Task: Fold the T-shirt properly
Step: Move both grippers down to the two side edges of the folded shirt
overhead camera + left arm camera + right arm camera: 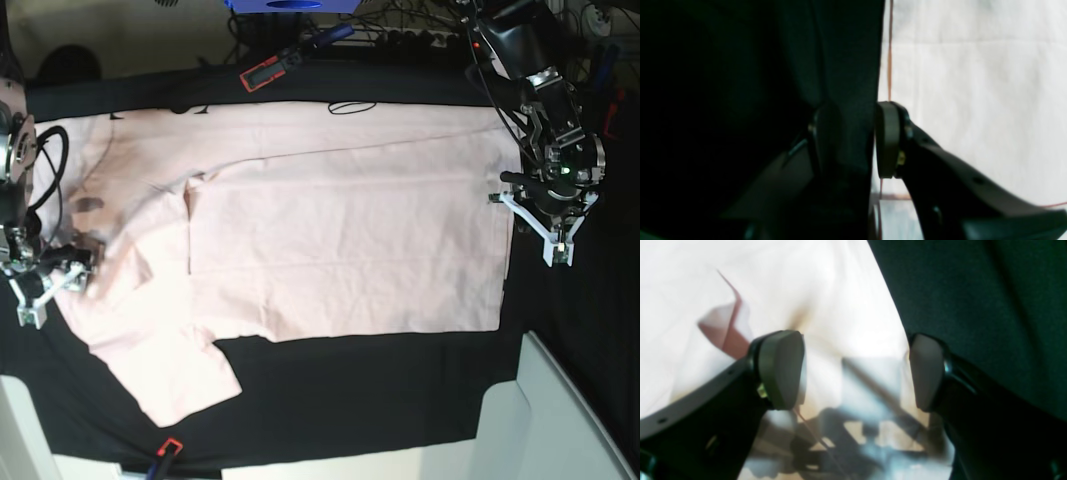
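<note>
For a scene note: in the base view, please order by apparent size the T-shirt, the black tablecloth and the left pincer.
1. Black tablecloth, though the shirt covers much of it.
2. T-shirt.
3. Left pincer, by far the smallest.

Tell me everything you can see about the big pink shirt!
The T-shirt is pale pink, soft-looking cloth, a bit wrinkled, spread flat on the black tablecloth. One side looks folded over the middle, and a short sleeve sticks out at the bottom. The right gripper is down at one end, still open; the left gripper sits right at the opposite edge.
</note>
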